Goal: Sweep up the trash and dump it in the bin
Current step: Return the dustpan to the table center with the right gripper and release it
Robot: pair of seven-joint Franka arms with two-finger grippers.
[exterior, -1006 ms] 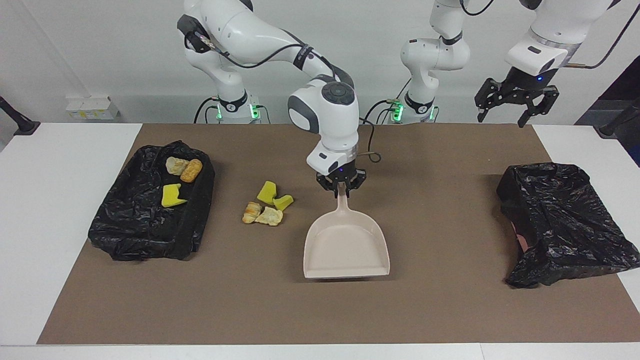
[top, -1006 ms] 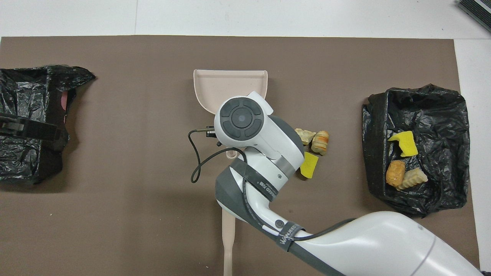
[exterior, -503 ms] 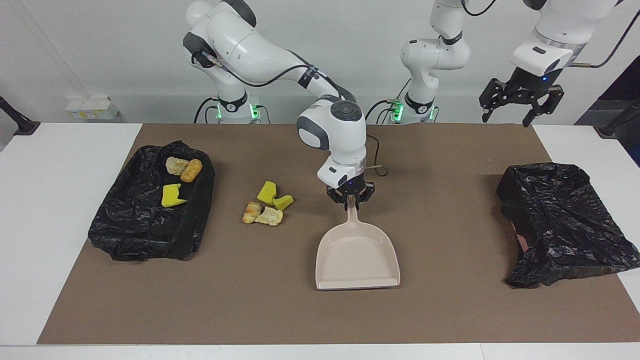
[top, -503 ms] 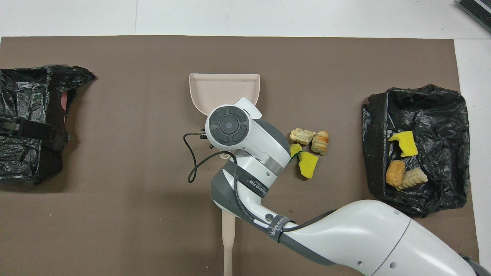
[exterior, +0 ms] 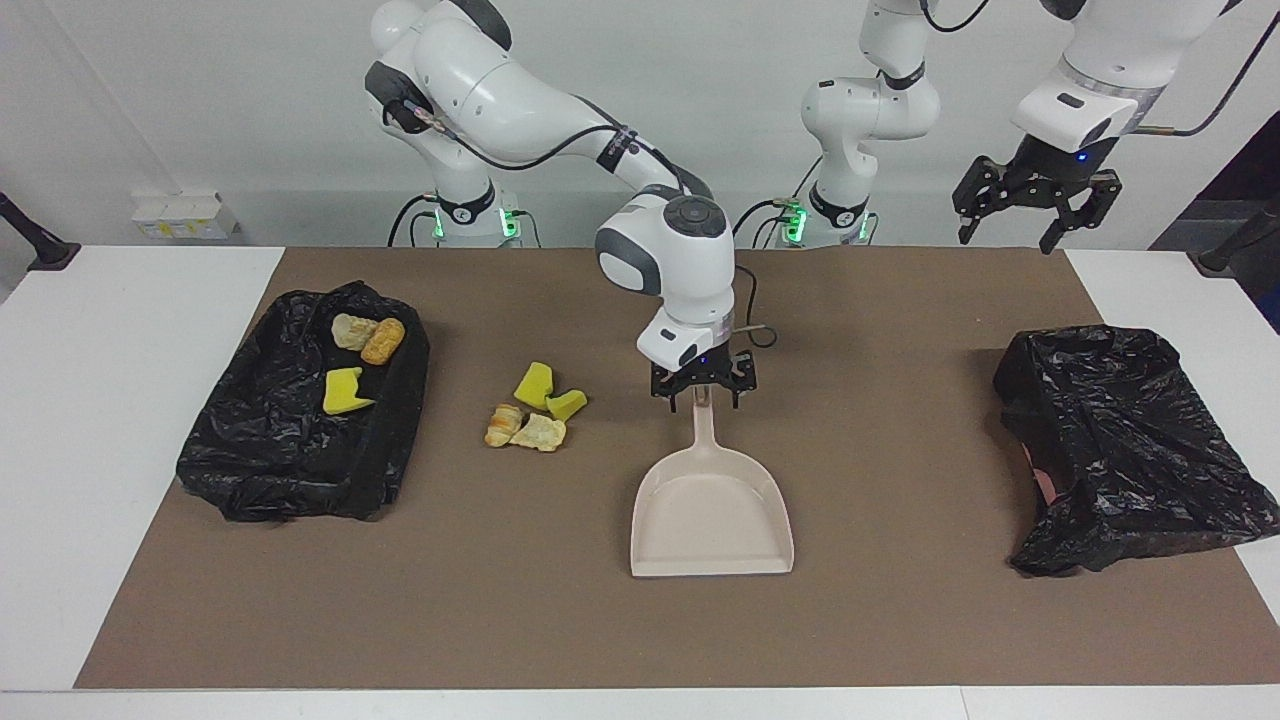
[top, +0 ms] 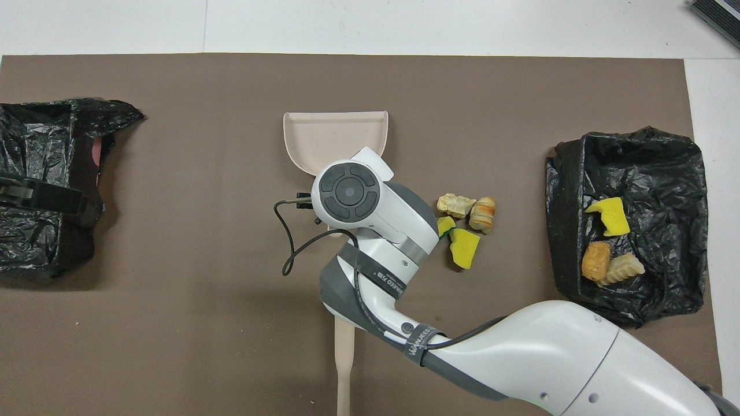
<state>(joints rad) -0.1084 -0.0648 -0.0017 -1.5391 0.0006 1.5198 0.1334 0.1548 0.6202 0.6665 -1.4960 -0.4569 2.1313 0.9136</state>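
We see the right gripper [exterior: 703, 395] low over the dustpan [exterior: 711, 515] handle, its jaws apart on either side of the handle and not clamping it. The dustpan lies flat on the brown mat [exterior: 880, 420] of the tabletop. Four bits of trash [exterior: 533, 405] sit on the mat beside the dustpan, toward the right arm's end; three more lie in the black-lined bin [exterior: 300, 420] past them. The left gripper [exterior: 1035, 195] waits raised with jaws apart, above the mat's edge.
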